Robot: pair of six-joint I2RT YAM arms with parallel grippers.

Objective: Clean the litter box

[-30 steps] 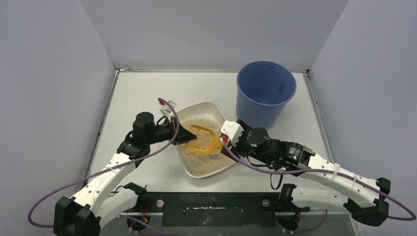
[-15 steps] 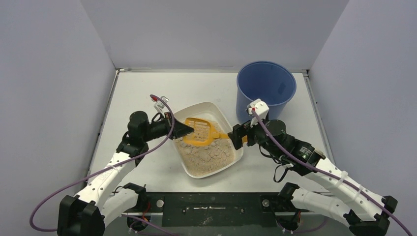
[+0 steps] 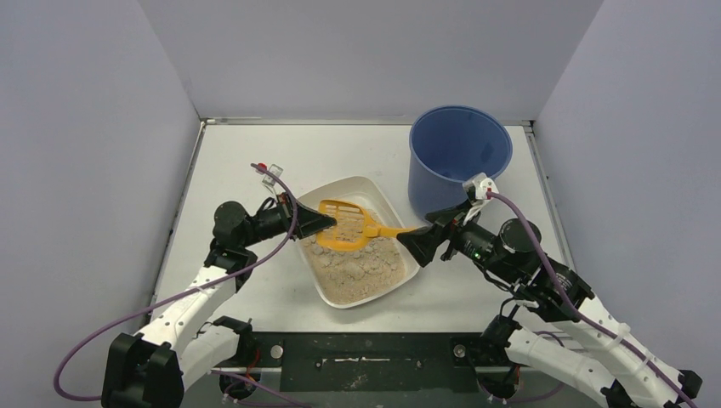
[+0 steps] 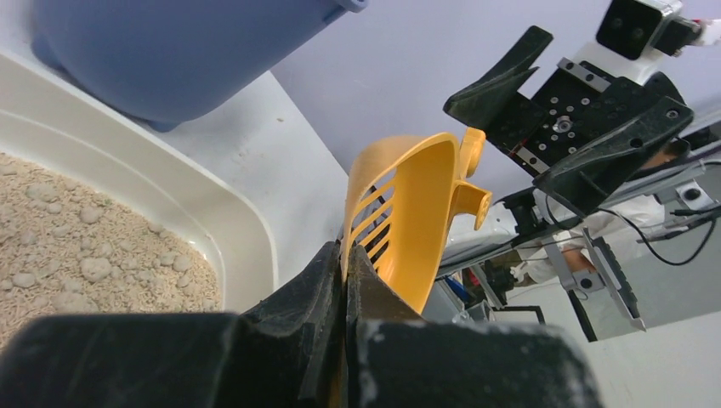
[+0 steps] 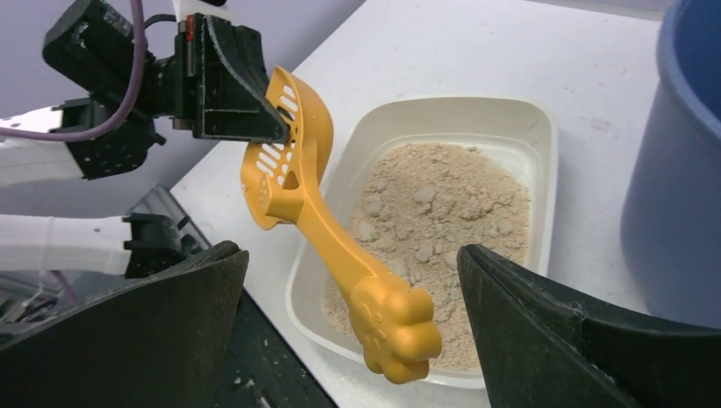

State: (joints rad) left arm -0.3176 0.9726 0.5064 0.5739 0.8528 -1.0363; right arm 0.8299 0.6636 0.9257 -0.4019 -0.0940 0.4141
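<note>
The litter box (image 3: 401, 274) is an off-white tray of beige litter in the middle of the table; it also shows in the right wrist view (image 5: 544, 161) and the left wrist view (image 4: 242, 229). My left gripper (image 3: 326, 223) is shut on the rim of the orange slotted scoop (image 3: 347, 225) and holds it above the tray's left part. In the left wrist view my left gripper (image 4: 344, 255) pinches the scoop (image 4: 412, 212). My right gripper (image 3: 418, 240) is open. Its fingers stand wide on either side of the scoop's paw-shaped handle end (image 5: 395, 327) without touching it.
A tall blue bucket (image 3: 459, 157) stands behind and right of the tray, close to my right arm; it fills the right edge of the right wrist view (image 5: 680, 170). Grey walls enclose the table on three sides.
My right arm has risen. My left gripper has lifted the scoop out of the litter.
</note>
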